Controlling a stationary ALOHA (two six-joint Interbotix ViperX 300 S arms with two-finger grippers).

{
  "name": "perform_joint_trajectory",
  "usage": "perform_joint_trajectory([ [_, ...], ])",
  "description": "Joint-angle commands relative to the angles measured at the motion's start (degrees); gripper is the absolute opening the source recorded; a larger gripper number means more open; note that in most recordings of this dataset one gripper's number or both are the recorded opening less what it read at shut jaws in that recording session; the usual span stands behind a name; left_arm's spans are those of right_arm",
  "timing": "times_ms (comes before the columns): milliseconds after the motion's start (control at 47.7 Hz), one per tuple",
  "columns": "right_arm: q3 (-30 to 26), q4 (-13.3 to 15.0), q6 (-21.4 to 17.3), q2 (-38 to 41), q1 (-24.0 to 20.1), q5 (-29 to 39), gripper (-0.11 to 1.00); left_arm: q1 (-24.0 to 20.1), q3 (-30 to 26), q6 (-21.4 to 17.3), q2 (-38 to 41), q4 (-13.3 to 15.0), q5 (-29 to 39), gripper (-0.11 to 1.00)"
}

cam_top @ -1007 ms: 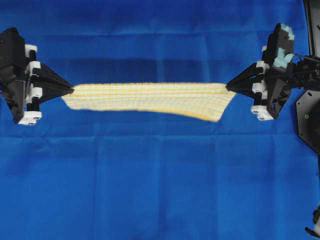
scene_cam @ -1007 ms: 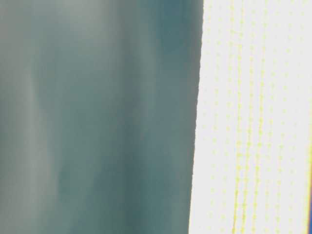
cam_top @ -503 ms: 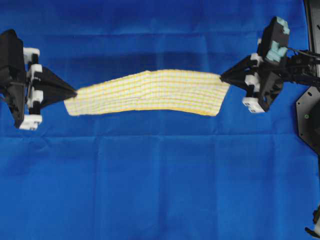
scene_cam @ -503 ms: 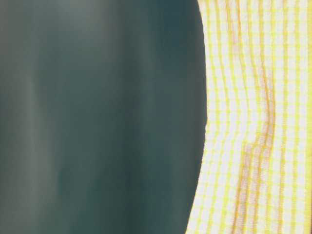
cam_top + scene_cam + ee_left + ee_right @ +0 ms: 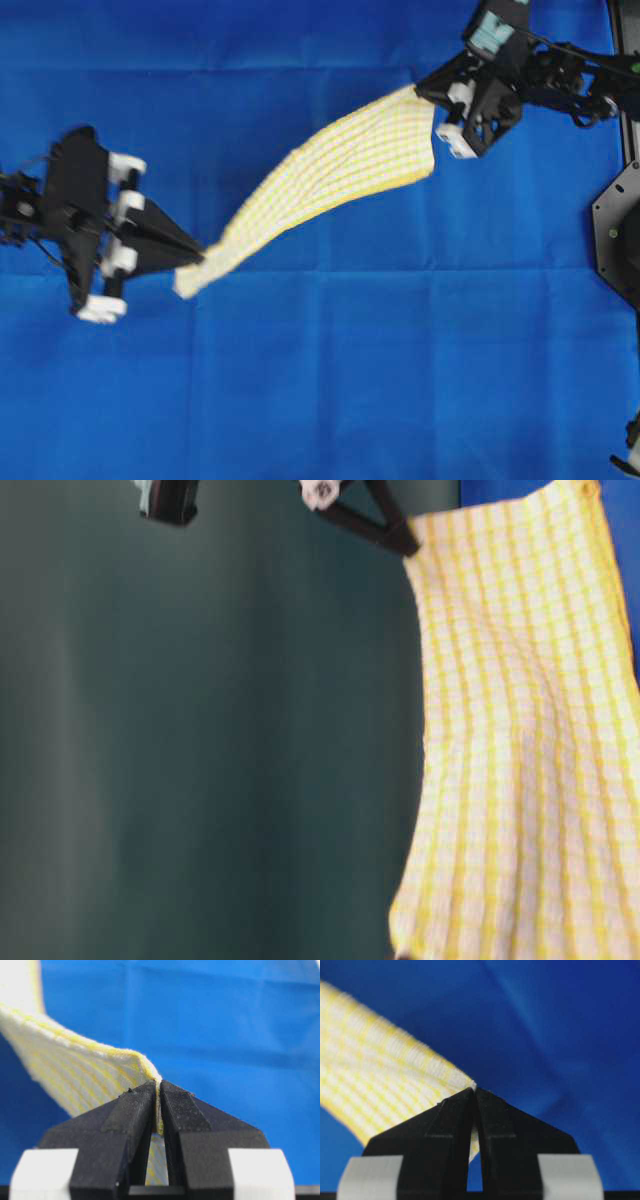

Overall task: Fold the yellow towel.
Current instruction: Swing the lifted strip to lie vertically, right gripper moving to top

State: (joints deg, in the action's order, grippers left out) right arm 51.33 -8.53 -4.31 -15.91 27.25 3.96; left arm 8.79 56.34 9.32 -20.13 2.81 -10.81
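The yellow towel (image 5: 320,175), white with yellow checks, hangs stretched in the air on a diagonal from lower left to upper right. My left gripper (image 5: 200,258) is shut on its lower left corner; the corner shows pinched between the fingers in the left wrist view (image 5: 158,1091). My right gripper (image 5: 420,90) is shut on the upper right corner, seen pinched in the right wrist view (image 5: 473,1089). In the table-level view the towel (image 5: 520,740) hangs close to the lens, with the right gripper (image 5: 405,542) at its top corner.
A plain blue backdrop cloth (image 5: 350,380) covers the whole table under the towel. A black mount (image 5: 620,230) stands at the right edge. The left arm's body (image 5: 80,220) lies at the left.
The towel swung from a level span to a diagonal. My right gripper moved up toward the back and inward; my left gripper moved down toward the front and rightward. Both kept their hold.
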Motion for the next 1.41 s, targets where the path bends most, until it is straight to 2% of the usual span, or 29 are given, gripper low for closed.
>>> perform_joint_trajectory([
  [0, -3.4, 1.0, 0.1, 1.5, 1.4, -0.5, 0.02, 1.4, -4.3, -0.3, 2.9, -0.1, -0.7, 0.03],
  [273, -8.6, 3.6, 0.1, 5.6, 4.7, -0.4, 0.02, 3.8, -16.3, -1.4, 13.5, -0.3, -0.4, 0.03],
  [566, -12.7, 5.8, 0.1, 8.6, 6.6, -0.4, 0.02, 4.6, -30.6, -7.6, 23.2, -0.3, 1.9, 0.03],
  [776, -14.3, 6.7, 0.1, 9.8, 7.3, -0.5, 0.02, 4.8, -38.7, -10.4, 28.1, -0.3, 4.9, 0.03],
  [965, -14.9, 6.9, 0.1, 10.2, 7.7, -0.5, 0.02, 5.1, -42.4, -10.8, 31.0, -0.3, 5.3, 0.03],
  [1384, -14.7, 7.2, 0.1, 9.8, 8.2, -0.3, 0.02, 5.1, -44.2, -11.2, 32.6, -0.4, 4.3, 0.03],
])
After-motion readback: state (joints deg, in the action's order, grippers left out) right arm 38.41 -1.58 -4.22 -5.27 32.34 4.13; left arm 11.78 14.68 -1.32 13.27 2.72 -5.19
